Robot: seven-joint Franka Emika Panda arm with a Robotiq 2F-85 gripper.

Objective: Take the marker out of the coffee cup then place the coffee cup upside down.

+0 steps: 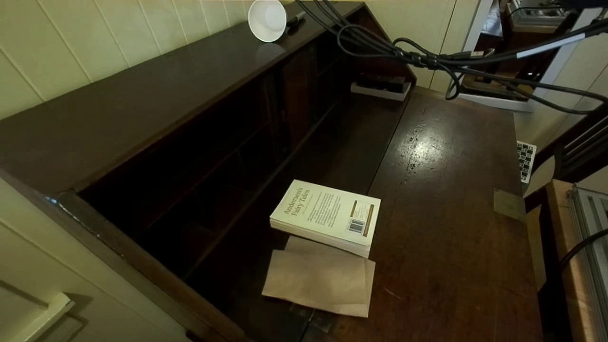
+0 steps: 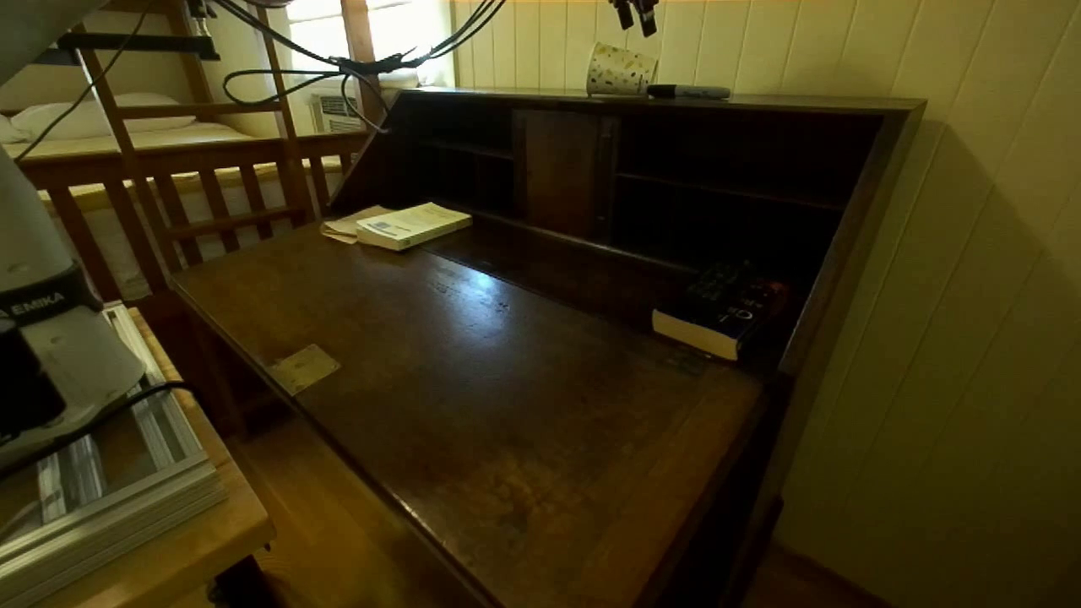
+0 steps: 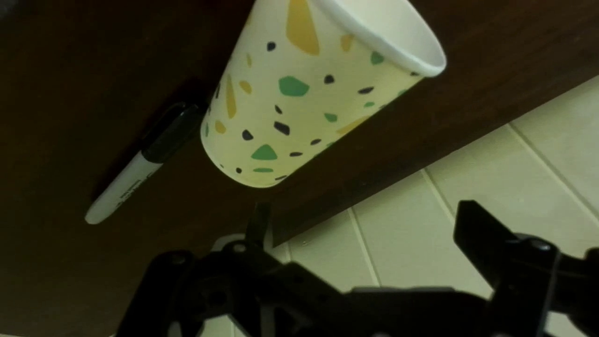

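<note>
"As the gripper [image 2: 637,20] hung near twelve o'clock in an exterior view, how did its fingers [image 3: 477,234] stand?"

"Wide apart. The wrist view had one of them toward seven and its mate toward four, both clear of the coffee cup [image 3: 304,100]."

"And the cup itself?"

"It lay on its side on the upper ledge of the dark wooden desk [image 1: 142,99]. Seen from the wrist it took up twelve o'clock, mouth toward two, base toward eight, with green, yellow and dark flecks over its pale wall."

"What about the marker [image 3: 146,163]?"

"That was out on the ledge as well, at nine o'clock in the wrist view, its black cap end aimed toward one and just beside the cup's base. I couldn't tell whether they touched."

"What did you see lower down on the desk?"

"A pale book [image 1: 327,216] lettered Andersen's Fairy Tales, toward five in an exterior view, and brown paper [image 1: 318,285] beside it, toward six. A dark book [image 2: 718,312] lay at three in an exterior view. Black cables [image 1: 418,59] crossed an exterior view between one and two."
</note>
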